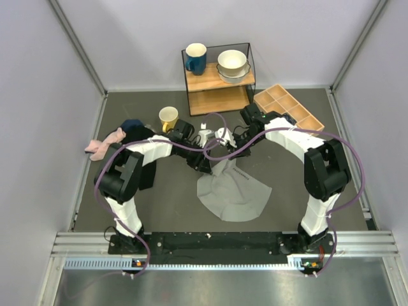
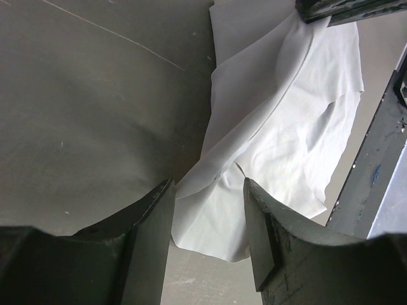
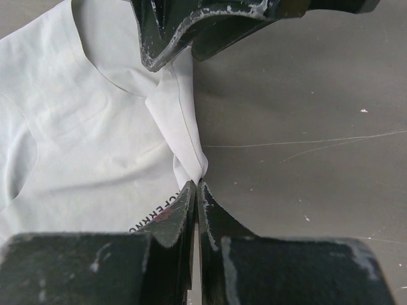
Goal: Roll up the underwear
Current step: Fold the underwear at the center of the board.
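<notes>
Grey underwear (image 1: 234, 194) on dk table (image 1: 172, 210), white walls (image 1: 146, 38)

Dark grey table (image 1: 172, 204), pale walls (image 1: 140, 38), wooden shelf (image 1: 217, 101)

A pair of light grey, fan-shaped cloth underwear (image 1: 234, 194) lay spread on the dark grey table (image 1: 159, 210), narrow end farthest from the bases. The left gripper (image 1: 200, 159) and right gripper (image 1: 226, 153) met over that end. A yellow ceramic mug (image 1: 168, 117) stood just beyond them.
</notes>
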`<state>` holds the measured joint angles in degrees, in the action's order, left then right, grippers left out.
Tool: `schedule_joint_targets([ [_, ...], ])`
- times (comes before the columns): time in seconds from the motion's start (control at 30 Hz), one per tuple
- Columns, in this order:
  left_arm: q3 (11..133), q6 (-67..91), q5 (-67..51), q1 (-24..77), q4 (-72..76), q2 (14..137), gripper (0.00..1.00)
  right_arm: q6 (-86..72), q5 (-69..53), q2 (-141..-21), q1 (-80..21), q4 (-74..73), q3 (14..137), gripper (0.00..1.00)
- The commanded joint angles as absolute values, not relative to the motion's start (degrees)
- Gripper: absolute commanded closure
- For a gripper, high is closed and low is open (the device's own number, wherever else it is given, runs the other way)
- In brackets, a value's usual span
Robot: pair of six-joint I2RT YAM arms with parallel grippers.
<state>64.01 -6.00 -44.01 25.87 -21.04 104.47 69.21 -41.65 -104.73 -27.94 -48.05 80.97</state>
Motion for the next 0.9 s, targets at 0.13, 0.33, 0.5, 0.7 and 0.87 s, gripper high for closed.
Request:
schedule_joint_targets([
  [0.13, 66.45, -8.26, -45.70, 25.84, -21.71, 106.70, 0.51, 69.26, -43.95, -105.29, -27.60, -48.43, 81.12, 1.00],
  [0.33, 66.71, -8.00, -45.17, 25.84, -21.71, 106.52, 0.59, 69.26, -44.21, -105.29, -27.60, -48.34, 81.21, 1.00],
  [0.5, 67.41, -8.09, -47.10, 25.84, -22.41, 107.40, 0.76, 69.08, -44.12, -105.21, -27.60, -48.34, 81.21, 1.00],
  [0.7, 67.24, -8.26, -48.52, 25.84, -23.03, 106.70, 0.94, 68.82, -44.03, -105.29, -27.60, -48.43, 81.30, 1.00],
  [0.87, 66.19, -8.00, -49.04, 25.84, -23.29, 104.59, 1.00, 68.38, -43.95, -105.12, -27.60, -48.43, 81.56, 1.00],
])
